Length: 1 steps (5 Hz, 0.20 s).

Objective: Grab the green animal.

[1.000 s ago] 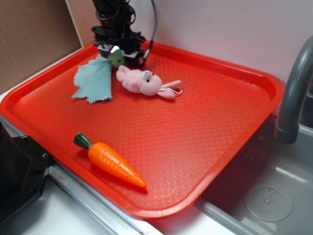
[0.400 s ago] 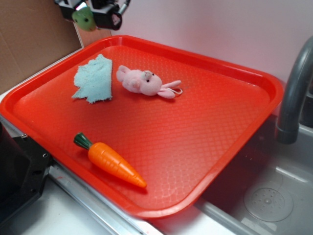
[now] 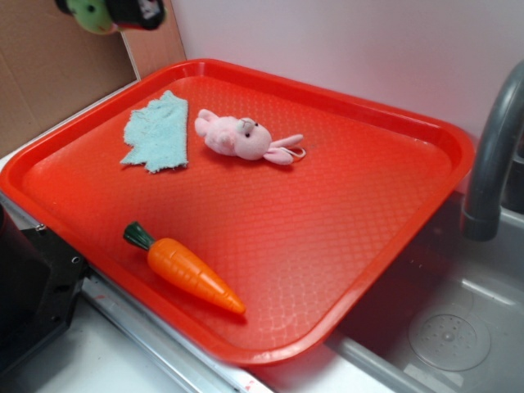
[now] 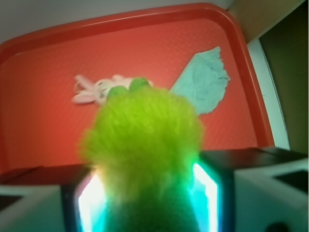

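Tool (image 3: 110, 12) is at the top-left corner of the exterior view, lifted clear above the red tray (image 3: 393, 123), clamped on the green animal (image 3: 92, 15). Wrist view confirms: the plush (image 4: 145, 140) sits squeezed between both fingers (image 4: 210, 188), filling the gap. Blurry up close, so I can't tell which end of it is pinched. On the tray: pink plush bunny (image 3: 241, 137), teal cloth scrap (image 3: 157, 133) just beside it, toy carrot (image 3: 187, 271) near the front edge, well apart. Grey faucet (image 3: 491, 155) at right.

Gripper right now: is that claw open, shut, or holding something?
Gripper: shut on the green animal, lifted above the red tray.
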{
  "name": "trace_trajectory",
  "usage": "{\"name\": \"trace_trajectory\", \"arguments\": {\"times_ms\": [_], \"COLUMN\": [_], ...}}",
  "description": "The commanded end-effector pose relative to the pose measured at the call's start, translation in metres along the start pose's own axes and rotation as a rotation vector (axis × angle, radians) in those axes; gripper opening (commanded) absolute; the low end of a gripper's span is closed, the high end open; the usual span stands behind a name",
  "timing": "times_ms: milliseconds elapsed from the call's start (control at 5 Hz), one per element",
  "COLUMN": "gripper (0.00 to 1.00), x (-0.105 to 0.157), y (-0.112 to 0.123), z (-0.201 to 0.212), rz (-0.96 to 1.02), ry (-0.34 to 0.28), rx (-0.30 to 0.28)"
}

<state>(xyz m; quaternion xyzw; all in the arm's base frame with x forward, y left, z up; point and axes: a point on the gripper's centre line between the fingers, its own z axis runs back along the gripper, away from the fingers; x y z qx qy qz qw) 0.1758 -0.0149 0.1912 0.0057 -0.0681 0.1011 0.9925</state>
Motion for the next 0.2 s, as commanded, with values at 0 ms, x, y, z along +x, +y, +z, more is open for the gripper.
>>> {"name": "trace_trajectory", "arguments": {"times_ms": [0], "gripper": [0.0], "x": [-0.0049], "y": [0.0018], "z": [0.0032], "rz": [0.014], "ry": [0.015], "rx": [-0.02]}}
